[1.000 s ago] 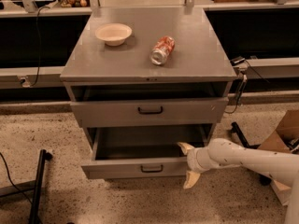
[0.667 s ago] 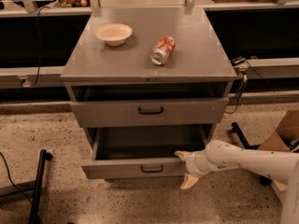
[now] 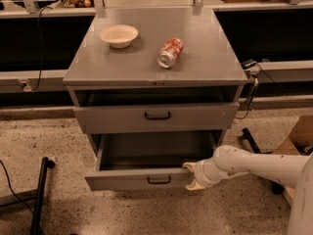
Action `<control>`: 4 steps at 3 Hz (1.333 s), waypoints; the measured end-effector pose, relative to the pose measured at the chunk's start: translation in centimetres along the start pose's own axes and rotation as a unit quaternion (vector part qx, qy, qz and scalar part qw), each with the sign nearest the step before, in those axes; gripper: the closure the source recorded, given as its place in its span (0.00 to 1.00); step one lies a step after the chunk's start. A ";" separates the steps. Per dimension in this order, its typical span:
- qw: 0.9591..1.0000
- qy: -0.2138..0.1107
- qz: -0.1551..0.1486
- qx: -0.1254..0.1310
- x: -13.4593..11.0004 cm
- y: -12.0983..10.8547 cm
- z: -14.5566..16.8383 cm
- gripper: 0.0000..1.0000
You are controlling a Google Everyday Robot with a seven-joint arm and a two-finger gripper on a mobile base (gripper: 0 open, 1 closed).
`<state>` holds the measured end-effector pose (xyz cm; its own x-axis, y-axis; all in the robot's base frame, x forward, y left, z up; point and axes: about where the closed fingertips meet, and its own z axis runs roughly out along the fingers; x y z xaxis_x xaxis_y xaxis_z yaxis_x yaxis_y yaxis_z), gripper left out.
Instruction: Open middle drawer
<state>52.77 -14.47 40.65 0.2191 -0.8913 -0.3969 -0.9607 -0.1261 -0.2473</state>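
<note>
Cabinet of grey metal, seen from in front and above. On its top, a pale bowl sits toward the back left corner and a drinks can lies on its side near the centre. The middle drawer is pulled well out, showing its plain grey inside. My gripper is at the right end of its front, fingers apart.

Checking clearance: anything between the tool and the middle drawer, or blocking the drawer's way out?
Nothing visible. The tool is at the right front corner of the middle drawer, which is already pulled out. The black stand sits left of the drawer's path.
</note>
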 end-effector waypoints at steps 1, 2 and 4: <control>1.000 -0.007 -0.001 -0.003 -0.3 0.1 -0.3 0.62; 1.000 -0.007 -0.001 -0.003 -0.3 0.1 -0.3 0.58; 1.000 -0.008 -0.001 -0.005 -0.5 0.3 0.0 0.17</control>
<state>52.35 -14.11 40.77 0.2235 -0.8837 -0.4113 -0.9621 -0.1323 -0.2385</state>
